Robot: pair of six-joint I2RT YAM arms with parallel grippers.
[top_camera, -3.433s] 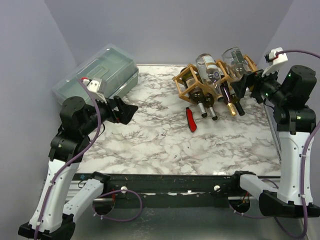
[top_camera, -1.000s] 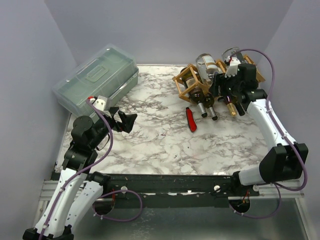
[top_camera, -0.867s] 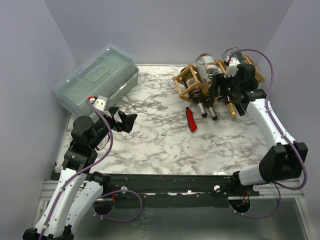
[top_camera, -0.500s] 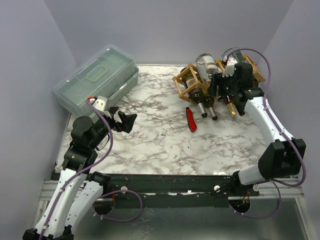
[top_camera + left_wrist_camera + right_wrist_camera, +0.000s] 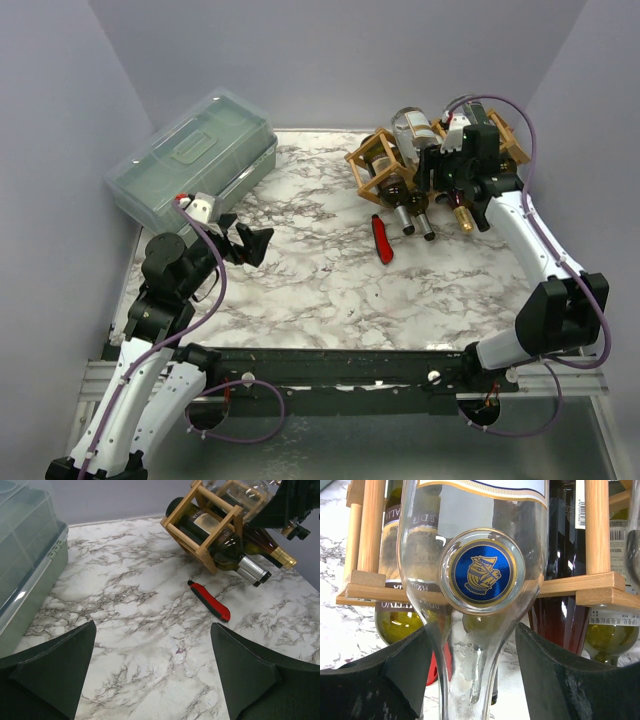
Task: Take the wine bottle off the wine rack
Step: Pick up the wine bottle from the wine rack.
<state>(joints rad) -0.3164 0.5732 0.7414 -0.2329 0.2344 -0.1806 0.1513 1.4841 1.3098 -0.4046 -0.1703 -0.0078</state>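
Observation:
The wooden wine rack stands at the back right of the marble table and holds several bottles. A clear glass wine bottle with a blue and gold medallion lies on top of it, neck pointing toward the right wrist camera. My right gripper is open and straddles that neck: the left finger is close against the glass, while a gap shows at the right finger. From above, the right gripper sits over the rack's front. My left gripper hovers open over bare table at the left, holding nothing.
Dark green bottles and one with a gold foil neck lie in the rack's lower cells. A red utility knife lies in front of the rack. A translucent green-grey lidded box occupies the back left.
The right arm has swung in from the right edge onto the rack. Over the last second it crept a little further left and its jaws narrowed slightly. The left arm has lowered and now holds still.

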